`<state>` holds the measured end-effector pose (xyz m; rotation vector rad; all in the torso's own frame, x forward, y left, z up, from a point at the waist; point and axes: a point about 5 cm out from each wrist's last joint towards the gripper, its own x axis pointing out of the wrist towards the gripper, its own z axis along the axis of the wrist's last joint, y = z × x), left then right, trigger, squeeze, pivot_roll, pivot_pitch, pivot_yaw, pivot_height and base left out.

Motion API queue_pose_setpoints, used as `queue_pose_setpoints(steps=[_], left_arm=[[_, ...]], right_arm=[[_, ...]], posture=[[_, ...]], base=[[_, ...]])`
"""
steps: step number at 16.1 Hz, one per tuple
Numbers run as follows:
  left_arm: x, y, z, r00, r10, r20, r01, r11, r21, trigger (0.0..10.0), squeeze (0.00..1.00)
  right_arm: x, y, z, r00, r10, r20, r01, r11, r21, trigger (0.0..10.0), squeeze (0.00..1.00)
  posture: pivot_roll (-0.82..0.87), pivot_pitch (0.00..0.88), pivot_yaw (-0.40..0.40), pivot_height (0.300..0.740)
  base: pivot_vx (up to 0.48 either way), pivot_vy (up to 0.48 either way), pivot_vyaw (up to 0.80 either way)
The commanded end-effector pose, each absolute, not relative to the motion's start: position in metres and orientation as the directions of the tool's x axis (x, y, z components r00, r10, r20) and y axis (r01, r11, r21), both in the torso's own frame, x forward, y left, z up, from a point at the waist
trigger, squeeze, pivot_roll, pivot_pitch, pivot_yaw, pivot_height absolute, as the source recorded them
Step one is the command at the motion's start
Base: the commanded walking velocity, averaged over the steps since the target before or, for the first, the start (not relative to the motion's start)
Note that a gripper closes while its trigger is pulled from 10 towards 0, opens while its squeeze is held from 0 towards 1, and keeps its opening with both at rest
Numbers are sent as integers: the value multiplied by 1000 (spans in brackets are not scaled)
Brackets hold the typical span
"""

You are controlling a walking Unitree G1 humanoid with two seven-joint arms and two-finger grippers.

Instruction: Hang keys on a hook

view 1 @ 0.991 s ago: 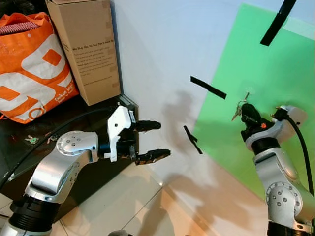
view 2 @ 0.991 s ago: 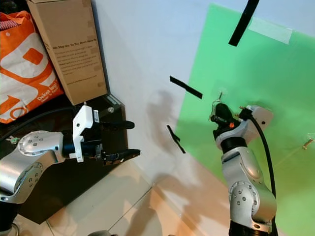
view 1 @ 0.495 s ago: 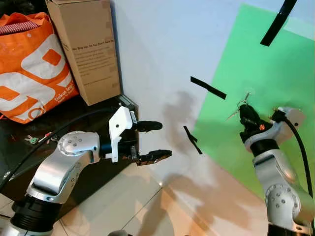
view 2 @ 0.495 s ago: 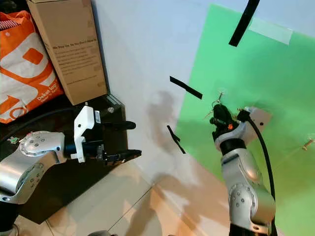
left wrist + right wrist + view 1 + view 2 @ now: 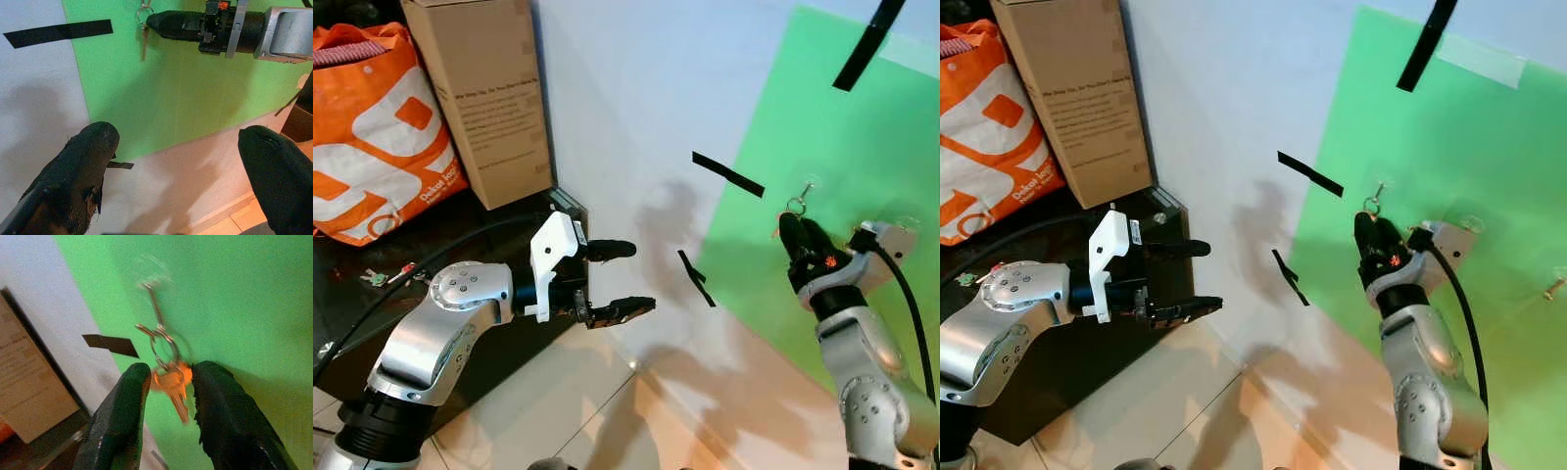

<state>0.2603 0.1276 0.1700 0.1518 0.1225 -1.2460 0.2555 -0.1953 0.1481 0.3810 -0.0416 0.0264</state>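
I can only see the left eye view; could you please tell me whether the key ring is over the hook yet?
Observer: Yes. In the right wrist view, the key ring hangs from the hook on the green panel.
Operator: Thank you. Does the key dangle straight?
Observer: In the left wrist view, the key hangs straight down, just beside the tip of the right gripper.

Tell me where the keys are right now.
The keys hang on the hook on the green sheet, on the robot's right, just above the right gripper, whose fingers are slightly apart around them.
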Motion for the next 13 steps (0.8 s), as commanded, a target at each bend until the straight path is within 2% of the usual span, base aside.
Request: queue_pose_setpoints(steps=[1, 3, 4, 5, 6, 8, 9, 10, 11, 13], left_arm=[[262, 128, 170, 330, -926, -184, 944, 325, 56, 10000, 0], [263, 129, 169, 350, -919, -183, 937, 344, 65, 10000, 0], [265, 130, 168, 373, -909, -183, 928, 365, 81, 10000, 0], [265, 130, 168, 373, -909, -183, 928, 365, 81, 10000, 0], [268, 131, 166, 424, -888, -178, 905, 411, 108, 10000, 0], [280, 138, 161, 617, -775, -135, 786, 596, 166, 10000, 0], [284, 148, 155, 725, -677, -126, 689, 708, 157, 10000, 0], [284, 157, 150, 797, -591, -125, 604, 783, 147, 10000, 0], [280, 166, 147, 855, -506, -113, 518, 843, 147, 10000, 0], [271, 172, 143, 912, -396, -105, 408, 901, 148, 10000, 0]], right_arm=[[255, -199, 152, 996, 1, 86, -29, 946, 322, 10000, 1000], [254, -197, 154, 995, 9, 96, -40, 944, 327, 10000, 1000], [255, -197, 150, 998, 3, 64, -21, 963, 270, 10000, 1000], [255, -197, 150, 998, 3, 64, -21, 963, 270, 10000, 1000], [255, -194, 145, 999, 20, 50, -30, 979, 202, 10000, 1000], [254, -179, 141, 993, 107, 48, -112, 987, 116, 10000, 1000], [254, -170, 139, 989, 146, 36, -149, 985, 85, 10000, 1000], [254, -164, 137, 985, 170, 24, -171, 982, 77, 10000, 1000], [254, -159, 133, 983, 182, 2, -181, 978, 99, 10000, 1000], [256, -154, 125, 983, 181, -36, -177, 979, 104, 10000, 1000]], posture=[[-2, 0, -66, 740], [0, 0, -66, 740], [1, 0, -65, 740], [1, 0, -65, 740], [0, 0, -63, 740], [-1, 0, -58, 740], [-2, 0, -57, 740], [3, 0, -60, 740], [3, 0, -60, 740], [11, 0, -68, 740]], base=[[0, 0, 0], [0, 0, 0], [0, 0, 0], [0, 0, 0], [0, 0, 0], [0, 0, 613], [0, 0, 800], [0, 0, 800], [0, 0, 800], [0, 0, 800]])
